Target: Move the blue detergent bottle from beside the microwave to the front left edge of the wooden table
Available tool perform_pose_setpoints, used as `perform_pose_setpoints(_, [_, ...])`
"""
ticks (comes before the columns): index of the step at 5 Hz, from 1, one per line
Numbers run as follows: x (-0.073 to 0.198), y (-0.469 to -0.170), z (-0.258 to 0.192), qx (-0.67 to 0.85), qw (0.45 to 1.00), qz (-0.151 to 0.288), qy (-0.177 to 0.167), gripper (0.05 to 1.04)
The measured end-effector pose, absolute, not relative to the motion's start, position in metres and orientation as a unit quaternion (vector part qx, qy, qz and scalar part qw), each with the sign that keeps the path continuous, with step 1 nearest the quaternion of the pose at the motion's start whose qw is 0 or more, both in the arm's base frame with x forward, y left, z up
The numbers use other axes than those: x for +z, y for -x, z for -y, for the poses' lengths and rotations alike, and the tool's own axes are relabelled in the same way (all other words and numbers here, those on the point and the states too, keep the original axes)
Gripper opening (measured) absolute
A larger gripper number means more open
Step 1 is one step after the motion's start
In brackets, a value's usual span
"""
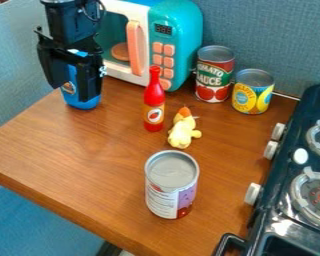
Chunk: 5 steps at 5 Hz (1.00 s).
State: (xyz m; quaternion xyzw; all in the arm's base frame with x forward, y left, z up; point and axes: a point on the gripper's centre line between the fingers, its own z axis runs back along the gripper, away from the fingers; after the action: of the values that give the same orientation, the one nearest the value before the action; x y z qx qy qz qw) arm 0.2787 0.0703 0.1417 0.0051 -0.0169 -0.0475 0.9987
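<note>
The table [89, 150] bears most of it, with the stove [261, 227] along its right side, knobs turned towards the table, probably so they can be reached from there. The microwave [178, 25] is at the back near the wall, its front angled towards the table, which lets one see into it: a round, pinkish plate [120, 51] lies inside. The gripper [72, 75] is at the upper left, pointing down at the blue bottle [82, 104], which is upright near the table's left edge, beside the microwave. The gripper covers much of the bottle, and I cannot tell whether it is wide, narrow or holding it; its upright line would suit a grasp round the sides. What the bottle has in it is hidden

Nearest the front is the large can [171, 187], upright on its flat end, as are the red can [215, 75] and the yellow can [252, 92] at the back, close together, perhaps set there to be out of the way. All three tops look closed, so their contents cannot be seen. The slim red bottle [154, 102] stands on its base, narrow end up, its contents also hidden. Smallest is the yellow toy [183, 131], just beside it
</note>
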Motion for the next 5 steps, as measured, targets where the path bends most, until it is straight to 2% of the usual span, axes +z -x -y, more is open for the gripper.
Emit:
perform_pose_setpoints(1, [0.133, -0.279, -0.07, -0.047, 0.999, 0.002, 0.0, 1.001])
perform_pose_setpoints(2, [0.135, -0.297, -0.082, -0.062, 0.998, -0.006, 0.026, 1.001])
perform_pose_setpoints(4, [0.161, -0.322, -0.129, -0.055, 0.998, 0.02, 0.012, 1.001])
perform_pose_setpoints(5, [0.173, -0.325, -0.145, -0.052, 0.998, 0.023, -0.015, 1.001])
